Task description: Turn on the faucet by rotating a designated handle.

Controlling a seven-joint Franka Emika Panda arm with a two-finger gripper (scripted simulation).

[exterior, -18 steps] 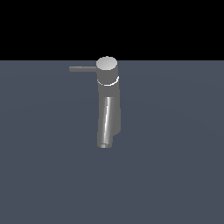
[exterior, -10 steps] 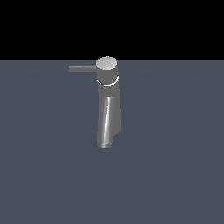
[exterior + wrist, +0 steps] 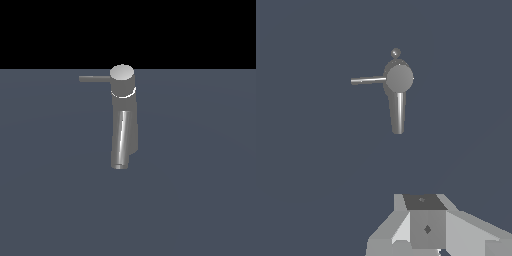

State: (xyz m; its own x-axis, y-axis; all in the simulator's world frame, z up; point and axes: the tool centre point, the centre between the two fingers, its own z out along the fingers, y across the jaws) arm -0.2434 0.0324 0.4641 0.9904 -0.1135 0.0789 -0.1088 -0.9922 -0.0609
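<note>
Nothing has moved: faucet (image 3: 123, 120) handle (image 3: 94, 78) remains untouched, projecting toward frame left for access; pincer (image 3: 426, 227) opening indeterminable.

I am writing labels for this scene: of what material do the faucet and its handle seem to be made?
The faucet looks like grey metal with a brushed or satin finish: a bright streak of highlight runs down its spout, and its flat cap is lighter. The handle looks like darker metal, duller in the exterior view, though it shows a pale sheen in the wrist view. As this is a render, the material is only suggested.
</note>
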